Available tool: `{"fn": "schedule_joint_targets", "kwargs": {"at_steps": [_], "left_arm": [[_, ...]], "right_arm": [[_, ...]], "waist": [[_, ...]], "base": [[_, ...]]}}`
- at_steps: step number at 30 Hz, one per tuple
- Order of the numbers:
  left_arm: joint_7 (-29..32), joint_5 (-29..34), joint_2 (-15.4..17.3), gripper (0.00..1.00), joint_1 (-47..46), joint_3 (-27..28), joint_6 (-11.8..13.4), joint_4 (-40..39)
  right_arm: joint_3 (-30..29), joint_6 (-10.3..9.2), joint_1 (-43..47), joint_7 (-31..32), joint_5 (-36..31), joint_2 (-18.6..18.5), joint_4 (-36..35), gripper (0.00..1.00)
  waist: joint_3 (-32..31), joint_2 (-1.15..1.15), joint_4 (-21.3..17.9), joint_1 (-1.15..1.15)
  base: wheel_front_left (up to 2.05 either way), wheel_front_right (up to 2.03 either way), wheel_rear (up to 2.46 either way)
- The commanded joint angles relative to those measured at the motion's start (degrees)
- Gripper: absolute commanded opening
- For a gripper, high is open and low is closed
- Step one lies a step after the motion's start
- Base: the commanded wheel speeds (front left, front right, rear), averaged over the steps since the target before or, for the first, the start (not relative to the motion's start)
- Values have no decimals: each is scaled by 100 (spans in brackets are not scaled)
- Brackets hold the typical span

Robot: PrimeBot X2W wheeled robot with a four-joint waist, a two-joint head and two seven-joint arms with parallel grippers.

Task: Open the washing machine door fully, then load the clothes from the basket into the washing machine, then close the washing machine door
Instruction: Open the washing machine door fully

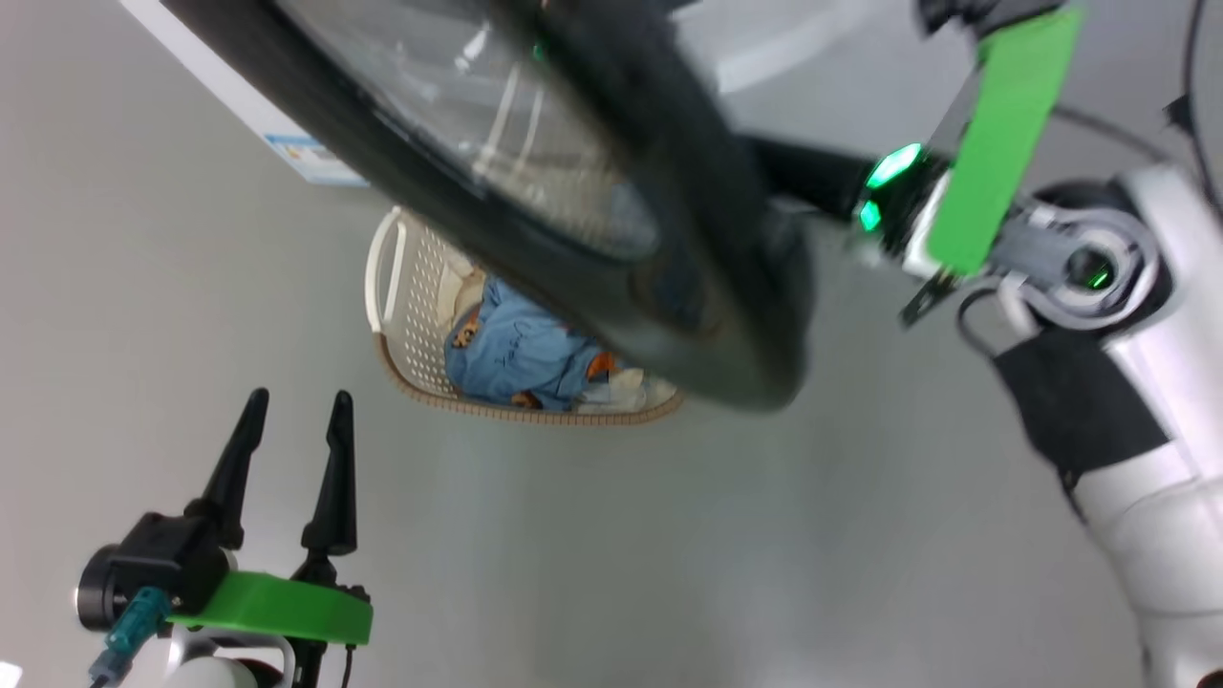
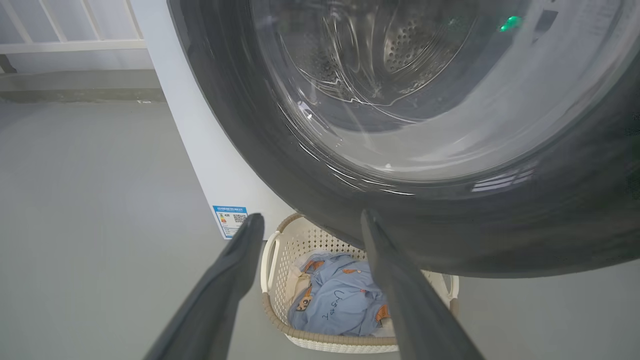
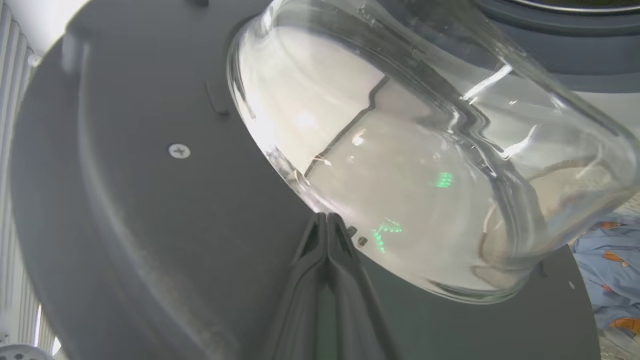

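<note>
Left gripper [image 1: 298, 406] is spread wide and empty, pointing toward the basket [image 2: 320, 341]. Right gripper [image 3: 327, 220] is clenched on nothing, tips at the washing machine door [image 3: 150, 210] by its glass. The left wrist view shows the steel drum [image 2: 415, 40].

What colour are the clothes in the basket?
The clothes are light blue with little orange-brown figures, clearest in the left wrist view.

Washing machine door [image 1: 669, 306]: blurred, cut off by the top edge.
Basket [image 1: 406, 296]: partly hidden behind the door's rim.
Label sticker [image 2: 230, 219]: print too small to read.
</note>
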Motion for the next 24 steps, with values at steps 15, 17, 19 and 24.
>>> {"fn": "schedule_joint_targets", "kwargs": {"at_steps": [15, 17, 19, 24], "left_arm": [[-37, -148, 109, 100, 332, 129, 25, 51], [-37, -179, 109, 100, 363, 122, 38, 60], [-37, -216, 109, 100, 380, 87, 58, 74], [-37, -301, 109, 100, 428, 1, 99, 80]], "right_arm": [[1151, 11, 1191, -360, -92, 853, -213, 0], [1218, 11, 1264, -441, -71, 919, -192, 0], [1281, 11, 1323, -517, -81, 956, -159, 0], [1383, 11, 1390, -674, -79, 1023, -98, 0]], "waist": [[-1219, 0, 366, 0], [-1297, 0, 440, 0], [-1354, 0, 517, 0], [-1426, 0, 608, 0]], "base": [[0, 0, 0], [0, 0, 0], [0, 0, 0], [0, 0, 0]]}}
